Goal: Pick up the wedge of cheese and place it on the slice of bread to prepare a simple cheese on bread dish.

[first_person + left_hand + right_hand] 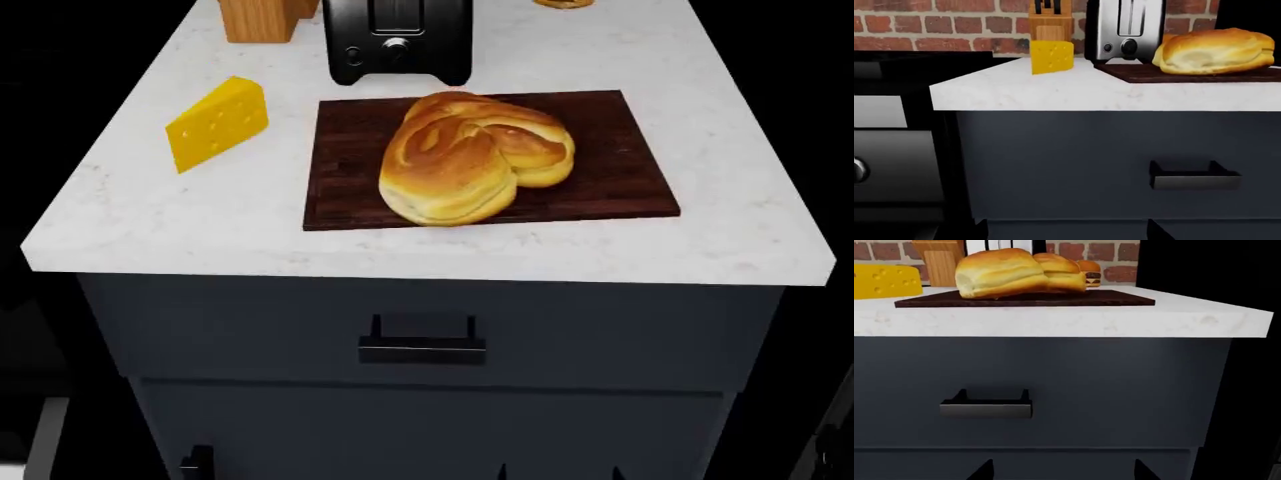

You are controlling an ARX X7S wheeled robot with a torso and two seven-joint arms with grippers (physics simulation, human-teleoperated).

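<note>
White desk [200,225] carried the wedge of cheese [216,124] above and beyond the nearer left hand; neither hand's state showed.

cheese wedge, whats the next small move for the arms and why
Probably raise the left arm toward the cheese wedge: it sits untouched on the counter beside the cutting board, apart from the bread loaf, and both wrist cameras look from drawer height, so neither arm seems near it yet.
</note>
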